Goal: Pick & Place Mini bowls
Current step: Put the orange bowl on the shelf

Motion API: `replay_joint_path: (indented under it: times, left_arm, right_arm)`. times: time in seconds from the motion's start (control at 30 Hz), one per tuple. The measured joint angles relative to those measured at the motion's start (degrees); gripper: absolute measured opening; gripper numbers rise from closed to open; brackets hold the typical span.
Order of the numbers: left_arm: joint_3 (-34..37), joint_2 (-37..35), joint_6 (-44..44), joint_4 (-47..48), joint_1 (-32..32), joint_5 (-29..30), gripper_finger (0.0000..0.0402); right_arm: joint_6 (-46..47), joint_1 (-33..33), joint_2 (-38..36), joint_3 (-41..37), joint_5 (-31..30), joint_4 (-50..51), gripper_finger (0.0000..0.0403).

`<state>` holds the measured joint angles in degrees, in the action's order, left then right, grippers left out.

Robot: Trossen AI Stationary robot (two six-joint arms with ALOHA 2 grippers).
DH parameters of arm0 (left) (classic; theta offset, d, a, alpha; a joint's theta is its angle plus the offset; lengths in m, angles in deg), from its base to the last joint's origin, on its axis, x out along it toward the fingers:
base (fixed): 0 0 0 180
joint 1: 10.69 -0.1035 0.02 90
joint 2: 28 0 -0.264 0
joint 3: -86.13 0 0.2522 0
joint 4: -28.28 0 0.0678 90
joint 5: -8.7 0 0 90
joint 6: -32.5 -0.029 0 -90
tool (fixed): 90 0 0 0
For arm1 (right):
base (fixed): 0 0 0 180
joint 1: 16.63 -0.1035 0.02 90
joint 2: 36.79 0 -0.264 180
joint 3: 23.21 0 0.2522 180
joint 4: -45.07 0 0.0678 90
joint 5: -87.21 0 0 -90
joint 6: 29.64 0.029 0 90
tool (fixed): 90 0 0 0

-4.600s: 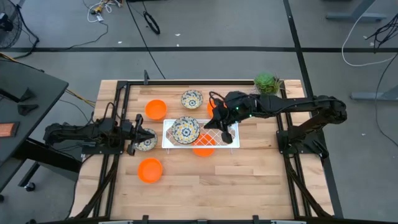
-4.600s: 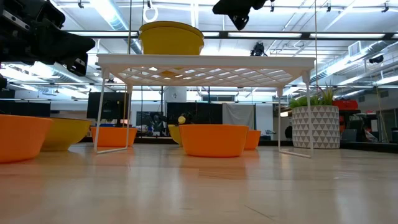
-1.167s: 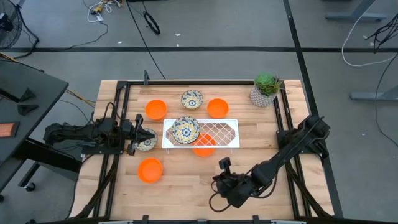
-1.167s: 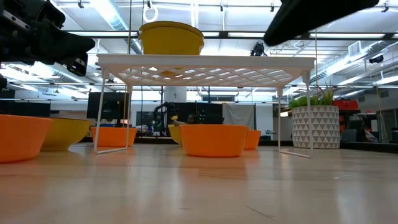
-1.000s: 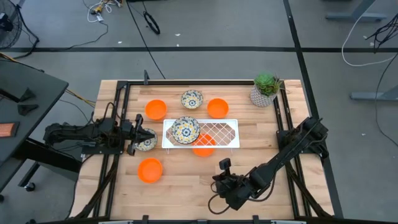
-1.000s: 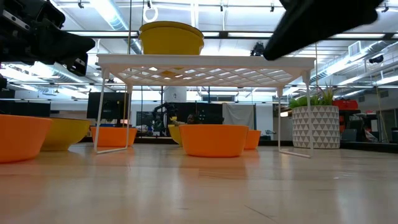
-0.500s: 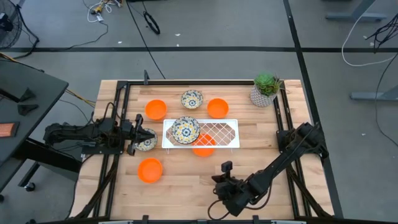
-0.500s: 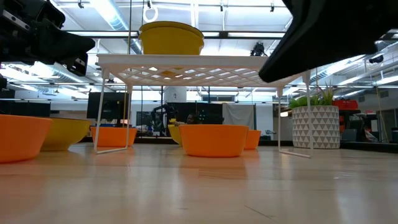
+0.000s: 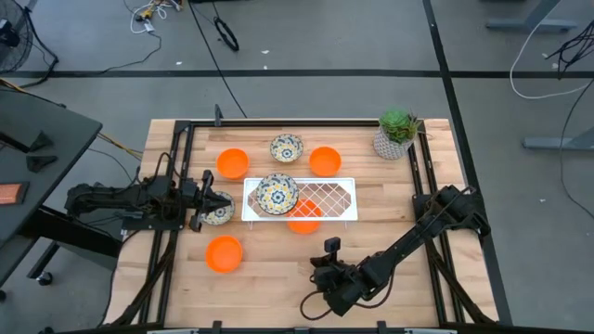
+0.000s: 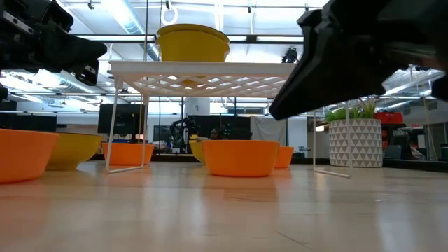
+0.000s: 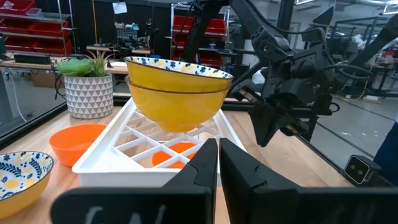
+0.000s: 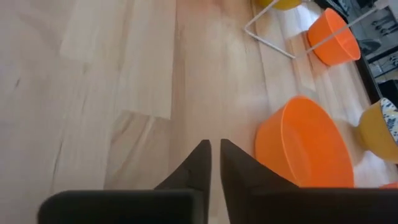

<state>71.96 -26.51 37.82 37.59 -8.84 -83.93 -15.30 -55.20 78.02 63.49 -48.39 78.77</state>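
Several mini bowls are on the table. A patterned stack [image 9: 277,193] sits on the white rack [image 9: 327,198], with an orange bowl [image 9: 303,221] under it. Behind the rack stand an orange bowl [image 9: 232,162], a patterned bowl [image 9: 286,147] and another orange bowl [image 9: 325,160]. A further orange bowl [image 9: 224,252] stands at the near left. My right gripper [image 12: 214,148] hangs low near the table's front edge and slants down toward that bowl [image 12: 305,149]. Its fingers are a narrow slit apart and hold nothing. My left gripper [image 11: 219,144] waits level at the left edge, shut, beside a patterned bowl [image 9: 218,212].
A potted green plant [image 9: 397,132] stands at the far right corner. Bare wood lies between my right gripper [image 9: 316,278] and the near-left orange bowl. The rack's thin legs [image 12: 267,37] stand just beyond that bowl.
My right gripper has sunk toward the table near the front edge and moved toward the table's front, turning clearly. In the low view its dark bulk looms larger and lower. The bowls and my left arm have kept still.
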Motion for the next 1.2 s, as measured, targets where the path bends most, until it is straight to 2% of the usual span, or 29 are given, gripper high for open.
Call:
replay_joint_path:
  times: [0.33,0.53,0.73,1.2]
  left_arm:
    - [-0.01,0.00,-0.02,0.00,-0.01,0.00,0.0023]
    - [0.00,-0.02,0.00,0.00,0.00,0.00,0.0023]
    - [-0.01,-0.02,-0.01,-0.03,-0.02,0.00,0.0023]
    - [0.00,0.00,0.00,-0.02,0.00,0.00,0.0023]
  right_arm:
    - [-1.60,2.01,1.95,0.25,-0.07,-1.13,0.0115]
    - [-7.25,2.01,4.04,0.25,-3.96,0.94,0.0147]
    - [-8.92,2.07,4.04,0.27,-11.00,3.51,0.0157]
    - [-9.94,5.23,4.03,0.66,-9.88,3.37,0.0158]
